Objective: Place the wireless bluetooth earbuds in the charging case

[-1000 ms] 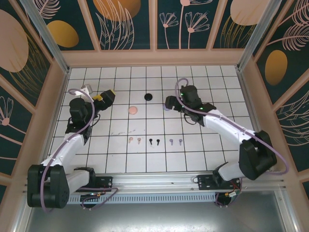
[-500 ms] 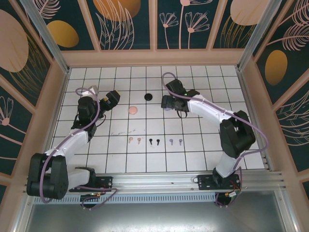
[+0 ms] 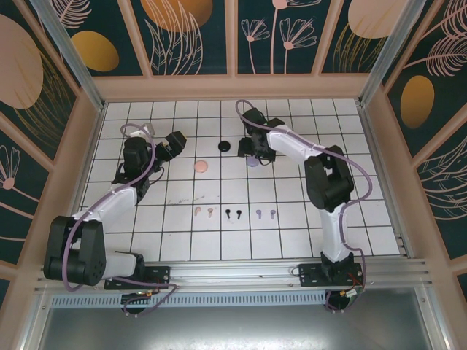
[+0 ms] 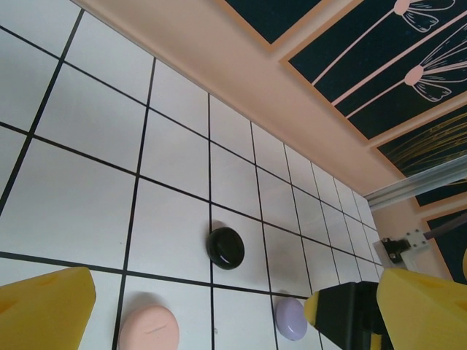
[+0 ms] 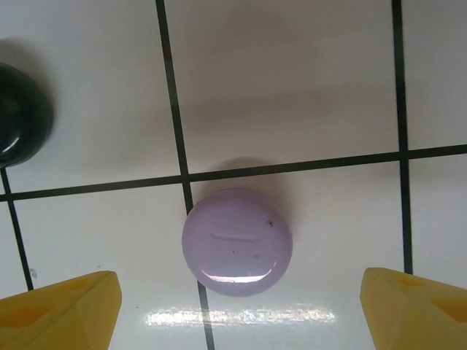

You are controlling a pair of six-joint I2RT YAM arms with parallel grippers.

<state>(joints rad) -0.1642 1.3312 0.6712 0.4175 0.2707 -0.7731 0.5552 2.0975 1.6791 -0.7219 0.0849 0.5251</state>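
white tiled table (image 3: 328, 124) with black grid lines fills the middle of the top view, patterned walls round it

left arm (image 3: 109, 208) runs from lower left up toward upper left centre; left gripper (image 3: 177, 140) hangs over the tiles left of the cases, its yellow fingers (image 4: 44, 310) wide apart in the bottom corners of the wrist view, nothing held between them

right arm (image 3: 306, 157) bends from lower right up and across to upper centre; right gripper (image 3: 253, 155) sits right above the lavender case (image 5: 237, 243), pincer spread wide, yellow fingertips (image 5: 58, 310) at the bottom corners of its wrist view, case between them and apart from both

lavender case closed, lying on a grid line crossing

black case (image 3: 224, 146) just left of and above the right gripper, apart from the lavender one

pink case (image 3: 201, 166) lower left of the black case, near the left gripper, closed

earbuds all loose on the tiles in one row lower centre, well apart from the cases: pink earbuds (image 3: 203, 213) on the left, black earbuds (image 3: 233, 214) in the middle, lavender earbuds (image 3: 265, 214) on the right; none touched by a gripper
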